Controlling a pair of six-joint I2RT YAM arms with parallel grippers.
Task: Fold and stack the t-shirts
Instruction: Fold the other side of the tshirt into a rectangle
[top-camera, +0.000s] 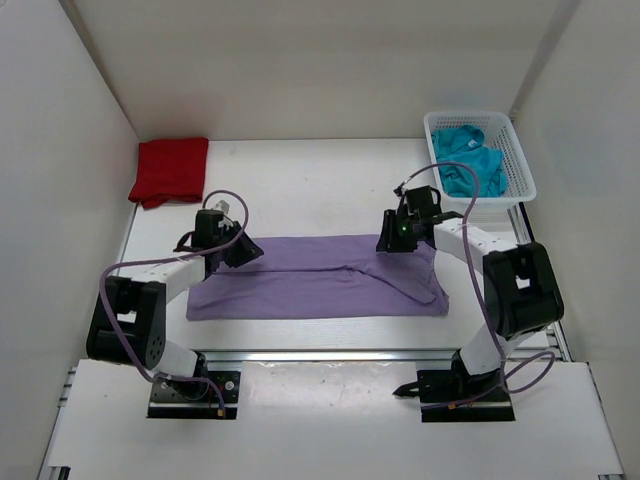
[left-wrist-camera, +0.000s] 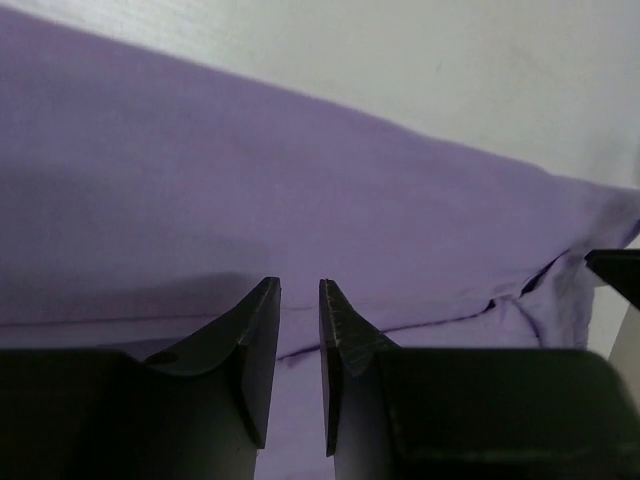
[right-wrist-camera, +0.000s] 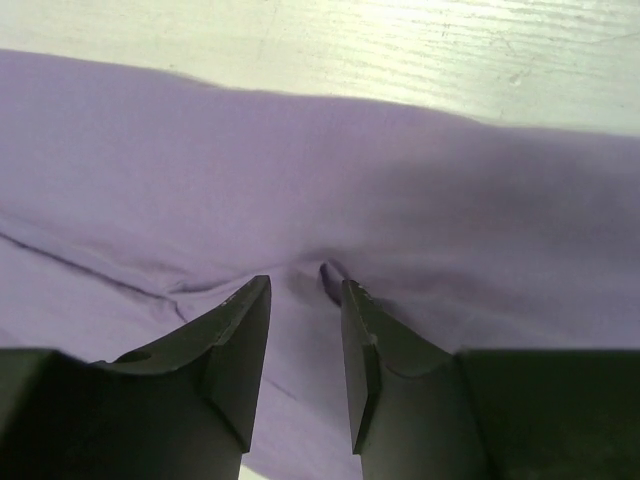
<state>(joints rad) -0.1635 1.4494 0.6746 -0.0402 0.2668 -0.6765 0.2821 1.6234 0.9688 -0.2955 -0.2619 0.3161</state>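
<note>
Right of and beyond the right gripper (right-wrist-camera: 303, 283) the mesh basket (top-camera: 478, 116) holds the crumpled teal shirt (top-camera: 470, 165); the lavender shirt (top-camera: 320, 285) lies folded flat under both narrowly parted, empty grippers, the folded red shirt (top-camera: 172, 170) beyond the left gripper (left-wrist-camera: 298, 285).

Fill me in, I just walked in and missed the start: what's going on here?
Two robot arms are folding shirts. A purple shirt lies flattened across the table. Both grippers sit low over its far edge, the left gripper near the left end and the right gripper near the right end, jaws slightly parted over the cloth. A red shirt lies folded in the far left corner. A teal shirt sits crumpled in the white basket, not yet folded.
</note>
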